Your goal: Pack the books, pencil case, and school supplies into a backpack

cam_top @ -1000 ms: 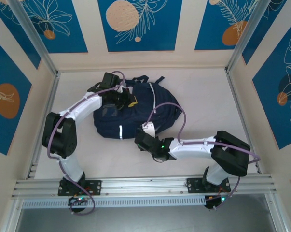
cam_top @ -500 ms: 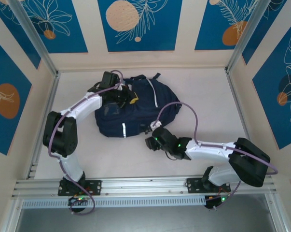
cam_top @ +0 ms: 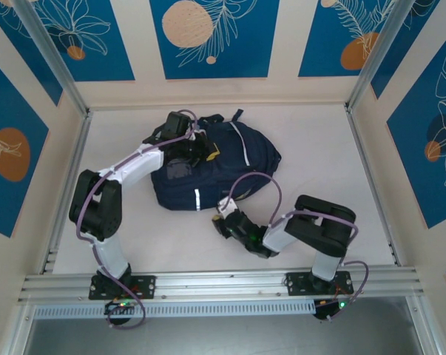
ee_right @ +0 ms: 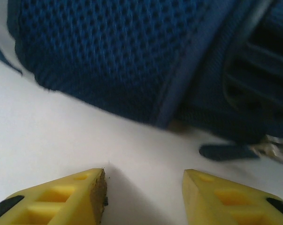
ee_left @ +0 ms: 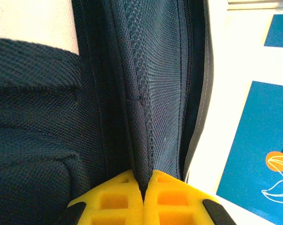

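Left arm (cam_top: 126, 166): base at the 7 o'clock corner of the top view, elbow folded high at the left, white forearm reaching toward 2 o'clock. Wrist bent down.
Left gripper (ee_left: 142, 180): yellow fingers pressed together, a thin fold of backpack (ee_left: 160, 93) fabric pinched between them.
Right arm (cam_top: 311, 229): base at 5 o'clock, elbow doubled tightly above it, forearm lying low and pointing toward 10 o'clock.
Right gripper (ee_right: 143, 180): jaws apart, nothing between them, tips low over the tabletop (ee_right: 61, 140).
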You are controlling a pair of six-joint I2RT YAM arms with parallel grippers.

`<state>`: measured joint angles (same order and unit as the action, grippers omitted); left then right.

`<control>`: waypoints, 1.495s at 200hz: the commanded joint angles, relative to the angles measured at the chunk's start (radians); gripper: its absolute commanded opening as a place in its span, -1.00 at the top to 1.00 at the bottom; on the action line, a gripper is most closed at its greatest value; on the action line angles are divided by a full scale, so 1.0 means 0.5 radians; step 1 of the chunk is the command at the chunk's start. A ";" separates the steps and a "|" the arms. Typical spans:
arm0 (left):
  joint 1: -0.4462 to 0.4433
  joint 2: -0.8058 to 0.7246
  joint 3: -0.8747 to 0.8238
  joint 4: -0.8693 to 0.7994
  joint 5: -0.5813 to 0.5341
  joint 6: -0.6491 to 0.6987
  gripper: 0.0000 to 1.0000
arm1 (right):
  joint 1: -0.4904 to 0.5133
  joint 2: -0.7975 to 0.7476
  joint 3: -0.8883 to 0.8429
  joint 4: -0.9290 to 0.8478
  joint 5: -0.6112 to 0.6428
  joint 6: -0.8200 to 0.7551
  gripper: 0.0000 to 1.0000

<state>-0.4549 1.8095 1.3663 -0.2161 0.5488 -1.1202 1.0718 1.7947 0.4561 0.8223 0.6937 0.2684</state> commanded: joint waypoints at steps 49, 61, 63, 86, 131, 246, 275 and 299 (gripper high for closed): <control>0.017 -0.018 -0.005 0.135 0.080 0.022 1.00 | -0.173 0.123 0.013 -0.049 0.274 0.224 0.31; 0.028 -0.018 -0.008 0.133 0.083 0.022 1.00 | -0.178 0.121 -0.008 -0.072 0.285 0.246 0.39; 0.030 -0.017 -0.008 0.133 0.082 0.021 1.00 | -0.180 0.120 -0.012 -0.075 0.293 0.253 0.41; 0.038 -0.017 -0.013 0.132 0.084 0.033 1.00 | -0.209 0.100 -0.072 -0.080 0.305 0.275 0.58; 0.077 -0.009 -0.011 0.087 0.069 0.061 1.00 | -0.251 0.033 -0.183 -0.013 0.247 0.210 0.90; 0.091 -0.037 0.035 -0.140 -0.038 0.206 1.00 | -0.326 -0.291 -0.335 0.042 -0.281 -0.173 0.59; 0.092 -0.065 0.035 -0.093 -0.008 0.186 1.00 | -0.291 -0.229 -0.276 0.106 -0.265 -0.166 0.43; 0.091 -0.094 0.029 -0.070 0.004 0.173 1.00 | -0.293 -0.135 -0.189 0.131 -0.135 -0.154 0.36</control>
<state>-0.4267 1.8095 1.3594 -0.2668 0.5453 -1.0409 0.9184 1.6806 0.3153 0.8581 0.5999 0.2111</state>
